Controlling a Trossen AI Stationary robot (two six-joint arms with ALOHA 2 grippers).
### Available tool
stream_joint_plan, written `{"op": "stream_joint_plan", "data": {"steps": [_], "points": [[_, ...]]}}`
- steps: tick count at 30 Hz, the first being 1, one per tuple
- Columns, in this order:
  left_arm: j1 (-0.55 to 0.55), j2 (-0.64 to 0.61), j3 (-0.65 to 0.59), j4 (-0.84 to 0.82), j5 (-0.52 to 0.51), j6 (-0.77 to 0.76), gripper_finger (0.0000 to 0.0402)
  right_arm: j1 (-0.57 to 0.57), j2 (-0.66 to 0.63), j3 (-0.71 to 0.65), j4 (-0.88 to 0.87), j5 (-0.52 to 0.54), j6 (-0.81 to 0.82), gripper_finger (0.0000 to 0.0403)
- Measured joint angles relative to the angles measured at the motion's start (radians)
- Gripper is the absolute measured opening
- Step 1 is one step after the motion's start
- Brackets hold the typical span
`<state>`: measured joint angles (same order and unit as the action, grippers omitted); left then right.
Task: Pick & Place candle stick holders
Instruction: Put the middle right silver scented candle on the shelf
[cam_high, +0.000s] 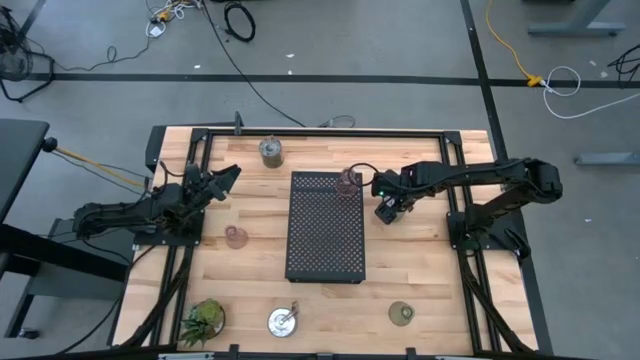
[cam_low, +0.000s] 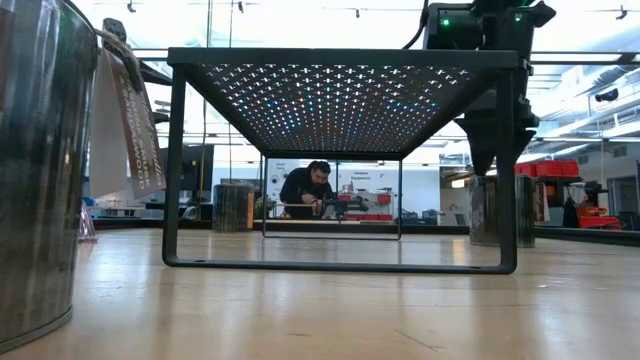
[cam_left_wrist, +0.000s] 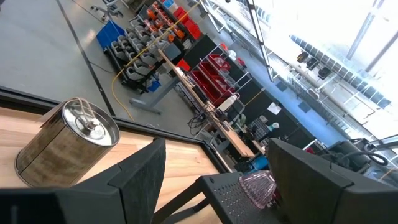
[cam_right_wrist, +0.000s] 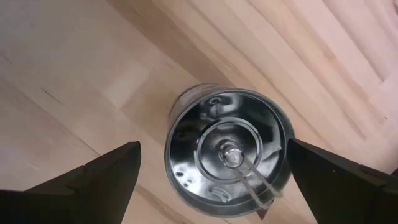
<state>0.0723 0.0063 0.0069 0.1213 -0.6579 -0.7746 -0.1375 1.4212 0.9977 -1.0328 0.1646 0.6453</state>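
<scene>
Wooden slatted tabletop (cam_high: 250, 215) carries a black perforated metal tray (cam_high: 326, 226); beside its right edge the right gripper (cam_right_wrist: 211, 171) hangs spread wide above a round silvery metal holder (cam_right_wrist: 228, 152), not clamping it, while the left gripper (cam_left_wrist: 214, 171) waits half-open near the left edge

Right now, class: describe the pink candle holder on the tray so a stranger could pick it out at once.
Find the central black perforated tray. On its top-right corner in the high view stands a pink glass holder. The other pink holder sits on bare wood left of the tray; this is the only holder on it.
</scene>
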Motion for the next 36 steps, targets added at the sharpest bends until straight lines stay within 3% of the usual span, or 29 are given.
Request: {"op": "stream_joint_plan", "data": {"steps": [14, 23, 29, 36], "points": [[0.0, 0.0, 0.0, 0.0, 0.0, 0.0, 0.0287, -0.019, 0.0, 0.0, 0.013, 0.01, 0.002, 0.04], [0.0, 0.0, 0.0, 0.0, 0.0, 0.0, 0.0287, -0.018, 0.0, 0.0, 0.049, -0.053, -0.002, 0.04], [0.0, 0.0, 0.0, 0.0, 0.0, 0.0, 0.0287, -0.018, 0.0, 0.0, 0.049, -0.05, -0.103, 0.04], [0.0, 0.0, 0.0, 0.0, 0.0, 0.0, 0.0287, -0.018, 0.0, 0.0, 0.049, -0.051, -0.105, 0.04]]}}
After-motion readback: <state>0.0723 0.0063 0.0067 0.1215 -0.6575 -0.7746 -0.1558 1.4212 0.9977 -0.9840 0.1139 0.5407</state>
